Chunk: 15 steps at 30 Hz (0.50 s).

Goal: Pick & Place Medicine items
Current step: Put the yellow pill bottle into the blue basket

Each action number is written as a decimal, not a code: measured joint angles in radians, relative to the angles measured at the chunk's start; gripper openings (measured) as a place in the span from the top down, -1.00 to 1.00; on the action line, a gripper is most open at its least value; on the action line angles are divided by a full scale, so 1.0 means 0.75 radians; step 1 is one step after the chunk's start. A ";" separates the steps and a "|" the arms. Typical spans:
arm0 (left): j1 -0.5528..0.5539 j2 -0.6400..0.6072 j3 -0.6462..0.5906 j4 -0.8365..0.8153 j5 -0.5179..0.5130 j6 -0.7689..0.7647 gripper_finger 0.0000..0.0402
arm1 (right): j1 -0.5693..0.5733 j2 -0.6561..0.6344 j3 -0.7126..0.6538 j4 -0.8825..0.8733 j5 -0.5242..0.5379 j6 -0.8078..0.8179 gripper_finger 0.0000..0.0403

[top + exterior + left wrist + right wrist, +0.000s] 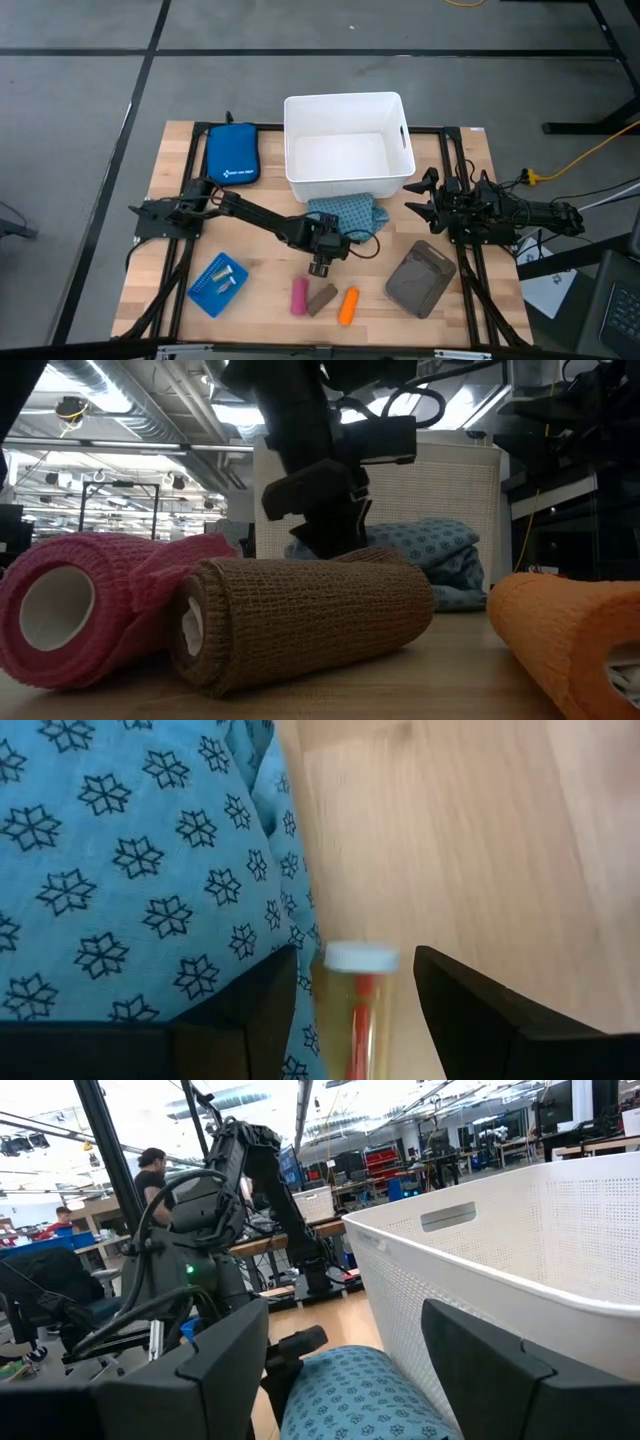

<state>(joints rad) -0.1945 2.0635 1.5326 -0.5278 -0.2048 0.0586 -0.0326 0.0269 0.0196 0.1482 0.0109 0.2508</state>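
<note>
Beside the teal star-patterned soft pack (345, 213), the left gripper (320, 267) has its jaws open around a small clear white-capped vial (357, 1010); the white perforated plastic bin (348, 146) holds nothing yet, and the right gripper (422, 195) waits with jaws apart.

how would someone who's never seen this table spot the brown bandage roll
Start at the white bin at the table's far edge, then drop to the near edge, where three rolls lie in a row. The brown bandage roll is the middle one, touching the pink roll, with the orange roll lying apart on its other side; it alone is dull brown.
</note>
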 joint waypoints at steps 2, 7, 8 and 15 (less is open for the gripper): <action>0.001 0.016 0.001 0.029 0.019 0.004 0.00 | 0.000 0.000 0.000 0.000 0.000 0.000 -0.32; 0.001 0.068 0.004 0.039 0.054 0.001 0.00 | 0.000 0.000 0.000 0.000 0.000 0.001 -0.32; 0.001 0.076 0.004 0.040 0.056 -0.007 0.00 | 0.000 0.000 0.000 0.000 0.000 0.001 -0.32; 0.001 0.076 0.003 0.041 0.059 -0.017 0.00 | 0.000 0.000 0.000 -0.001 0.000 0.004 -0.32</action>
<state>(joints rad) -0.1934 2.1204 1.5349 -0.4969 -0.1604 0.0461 -0.0327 0.0270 0.0196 0.1478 0.0113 0.2535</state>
